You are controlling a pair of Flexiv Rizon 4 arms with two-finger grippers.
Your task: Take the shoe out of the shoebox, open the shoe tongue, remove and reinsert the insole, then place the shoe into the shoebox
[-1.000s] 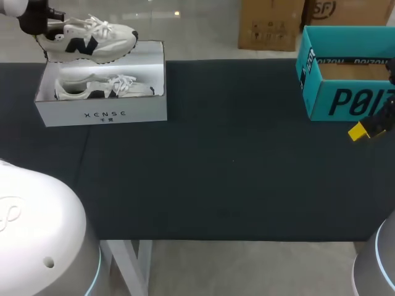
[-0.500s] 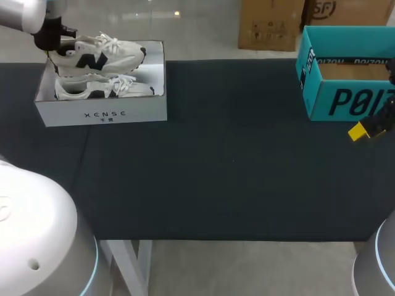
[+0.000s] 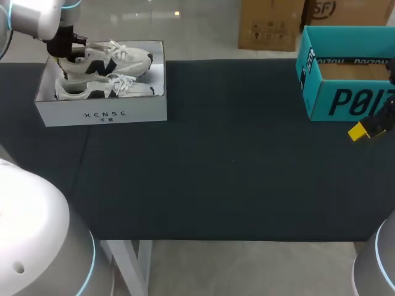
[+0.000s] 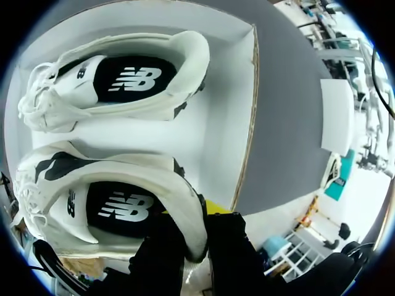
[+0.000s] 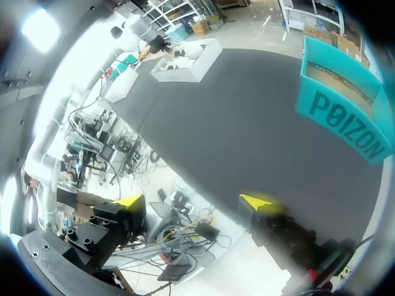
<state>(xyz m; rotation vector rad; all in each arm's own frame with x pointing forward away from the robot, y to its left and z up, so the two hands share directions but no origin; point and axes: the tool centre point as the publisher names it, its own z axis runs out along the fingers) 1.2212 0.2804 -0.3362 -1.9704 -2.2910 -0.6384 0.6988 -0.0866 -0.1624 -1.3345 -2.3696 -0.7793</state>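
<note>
Left claw [image 4: 192, 237] pinching heel of white sneaker with black N logo [image 4: 117, 197], holding it at white cardboard shoebox [image 3: 102, 114] rim. Matching sneaker [image 4: 123, 83] lying inside, beyond claw. Right claw [image 5: 194, 206] spread, black desk [image 5: 247, 135] ahead.

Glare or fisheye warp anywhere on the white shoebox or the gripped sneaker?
Head view: even light, no glare on the white cardboard shoebox. Left wrist view: gripped white-and-black sneaker evenly lit, shoebox walls bowed. Right wrist view: strong flare beyond the shoebox, teal cardboard box bowed.
</note>
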